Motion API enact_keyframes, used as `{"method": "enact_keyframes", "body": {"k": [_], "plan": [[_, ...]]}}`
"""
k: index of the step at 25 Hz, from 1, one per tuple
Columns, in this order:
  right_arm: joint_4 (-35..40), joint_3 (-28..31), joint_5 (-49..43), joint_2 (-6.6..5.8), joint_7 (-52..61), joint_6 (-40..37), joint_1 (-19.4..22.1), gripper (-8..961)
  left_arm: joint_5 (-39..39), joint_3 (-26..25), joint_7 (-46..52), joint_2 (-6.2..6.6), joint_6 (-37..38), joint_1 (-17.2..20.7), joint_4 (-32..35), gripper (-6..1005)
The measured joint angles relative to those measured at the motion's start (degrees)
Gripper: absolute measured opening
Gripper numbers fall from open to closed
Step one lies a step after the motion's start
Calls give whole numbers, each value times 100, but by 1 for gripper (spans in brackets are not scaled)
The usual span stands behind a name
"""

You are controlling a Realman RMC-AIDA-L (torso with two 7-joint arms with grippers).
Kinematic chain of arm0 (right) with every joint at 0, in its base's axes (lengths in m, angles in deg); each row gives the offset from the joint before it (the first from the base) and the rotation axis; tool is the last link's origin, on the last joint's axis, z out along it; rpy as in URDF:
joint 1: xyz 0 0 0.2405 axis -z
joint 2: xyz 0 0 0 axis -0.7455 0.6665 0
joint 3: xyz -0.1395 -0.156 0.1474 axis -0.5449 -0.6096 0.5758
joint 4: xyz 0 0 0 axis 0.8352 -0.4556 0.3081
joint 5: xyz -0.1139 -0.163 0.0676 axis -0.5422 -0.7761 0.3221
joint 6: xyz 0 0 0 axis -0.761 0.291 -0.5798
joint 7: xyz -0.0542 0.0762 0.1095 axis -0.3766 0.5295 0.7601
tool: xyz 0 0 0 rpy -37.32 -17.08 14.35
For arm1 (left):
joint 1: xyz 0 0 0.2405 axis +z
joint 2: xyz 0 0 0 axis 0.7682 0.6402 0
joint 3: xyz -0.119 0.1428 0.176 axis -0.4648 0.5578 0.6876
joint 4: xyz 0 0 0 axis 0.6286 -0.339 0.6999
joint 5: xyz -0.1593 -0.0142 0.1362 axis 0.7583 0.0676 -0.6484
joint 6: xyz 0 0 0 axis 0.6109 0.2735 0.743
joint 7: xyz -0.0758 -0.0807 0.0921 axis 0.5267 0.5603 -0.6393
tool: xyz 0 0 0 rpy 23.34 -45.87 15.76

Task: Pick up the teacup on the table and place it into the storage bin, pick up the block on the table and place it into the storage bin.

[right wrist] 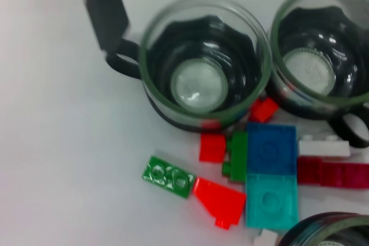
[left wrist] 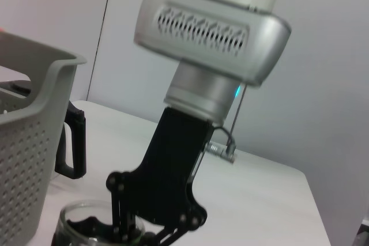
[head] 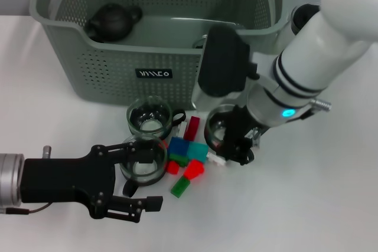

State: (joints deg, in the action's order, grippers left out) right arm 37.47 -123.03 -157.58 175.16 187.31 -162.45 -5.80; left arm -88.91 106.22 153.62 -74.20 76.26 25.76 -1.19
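My right fingers (head: pixel 236 146) are clenched on a clear glass teacup (head: pixel 220 127), 5 o'clock of the perforated storage bin (head: pixel 118 69); left fingers (head: pixel 133 178) spread wide, empty, above and beside another (smooth, round).

Dark teapot (head: pixel 112 20), white table (head: pixel 319 193)

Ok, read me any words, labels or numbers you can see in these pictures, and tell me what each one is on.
One text only: white lettering on a small black label on the front wall of the storage bin. It is too blurred and stylised to read for certain.
No readable text on the glass cups, the blocks or either arm.
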Motion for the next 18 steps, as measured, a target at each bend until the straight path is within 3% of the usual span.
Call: {"method": "enact_keyframes", "body": {"k": [12, 18], "plan": [[1678, 1465, 43, -16, -69, -2065, 194, 53, 11, 0, 3, 0, 28, 26, 20, 935], [2403, 2640, 378, -16, -119, -2762, -70, 53, 11, 0, 4, 5, 43, -15, 28, 935]]}}
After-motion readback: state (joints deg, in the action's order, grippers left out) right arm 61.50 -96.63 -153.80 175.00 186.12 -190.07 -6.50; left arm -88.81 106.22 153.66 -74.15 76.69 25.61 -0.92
